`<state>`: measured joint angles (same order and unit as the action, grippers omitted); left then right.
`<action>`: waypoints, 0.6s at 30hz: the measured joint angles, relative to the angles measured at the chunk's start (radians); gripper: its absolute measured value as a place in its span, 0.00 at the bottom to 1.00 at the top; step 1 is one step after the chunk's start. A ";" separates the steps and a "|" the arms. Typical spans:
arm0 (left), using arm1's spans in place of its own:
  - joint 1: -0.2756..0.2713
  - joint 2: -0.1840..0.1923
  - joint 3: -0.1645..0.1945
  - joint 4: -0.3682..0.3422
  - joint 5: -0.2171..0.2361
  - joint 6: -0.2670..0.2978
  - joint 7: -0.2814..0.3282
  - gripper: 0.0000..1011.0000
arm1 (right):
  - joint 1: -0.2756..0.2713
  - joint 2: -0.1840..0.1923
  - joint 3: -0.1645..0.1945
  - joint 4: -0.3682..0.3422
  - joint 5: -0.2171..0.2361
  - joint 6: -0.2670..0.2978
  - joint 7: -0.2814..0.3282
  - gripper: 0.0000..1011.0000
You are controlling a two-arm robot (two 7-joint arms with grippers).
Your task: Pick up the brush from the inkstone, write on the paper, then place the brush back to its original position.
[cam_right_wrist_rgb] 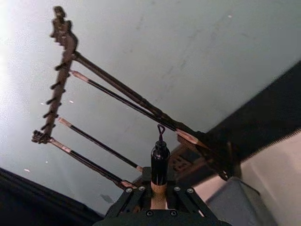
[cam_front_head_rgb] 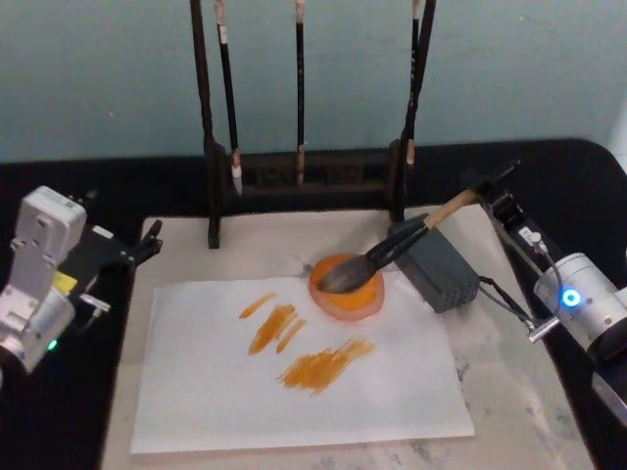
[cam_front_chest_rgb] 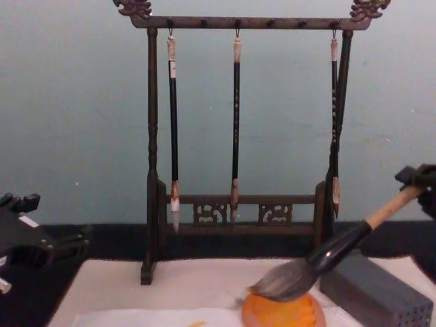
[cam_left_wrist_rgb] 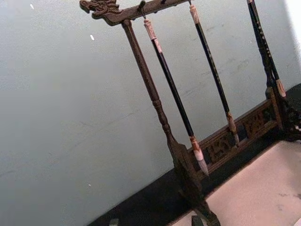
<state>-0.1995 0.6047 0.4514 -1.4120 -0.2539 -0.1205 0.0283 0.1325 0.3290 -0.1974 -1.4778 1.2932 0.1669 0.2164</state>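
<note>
Paper (cam_front_head_rgb: 294,401) lies flat, streaked orange. The dish (cam_front_head_rgb: 343,308) sits at its far edge with the brush (cam_front_head_rgb: 397,245) tuft just above it. Right gripper (cam_front_head_rgb: 490,196) pinches the tan shaft near the end cap, probably the best hold: the brush looks light and stiff, its tuft soft. Left gripper (cam_front_head_rgb: 147,243) is parked left, spread.

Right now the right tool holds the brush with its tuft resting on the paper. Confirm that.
Not quite. The right tool holds the brush, but its tuft hovers just over the orange inkstone, not the paper; the head view shows it. The left tool sits parked at the left edge.
</note>
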 joint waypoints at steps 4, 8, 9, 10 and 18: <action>0.000 0.000 0.000 0.000 0.000 0.000 0.000 0.99 | 0.011 0.003 -0.011 0.023 0.014 0.002 -0.006 0.17; 0.000 0.000 0.000 0.000 0.000 0.000 0.000 0.99 | 0.023 0.003 -0.022 0.047 0.021 -0.002 -0.009 0.17; 0.000 0.000 0.000 0.000 0.000 0.000 0.000 0.99 | 0.026 0.002 -0.024 0.052 0.022 -0.004 -0.009 0.17; 0.000 0.000 0.000 0.000 0.000 0.000 0.000 0.99 | 0.033 0.002 -0.028 0.063 0.022 -0.009 -0.009 0.17; 0.000 0.000 0.000 0.000 0.000 0.000 0.000 0.99 | 0.075 0.000 -0.057 0.128 0.023 -0.029 -0.009 0.17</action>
<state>-0.1995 0.6047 0.4514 -1.4120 -0.2539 -0.1205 0.0283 0.2074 0.3285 -0.2542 -1.3497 1.3160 0.1382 0.2078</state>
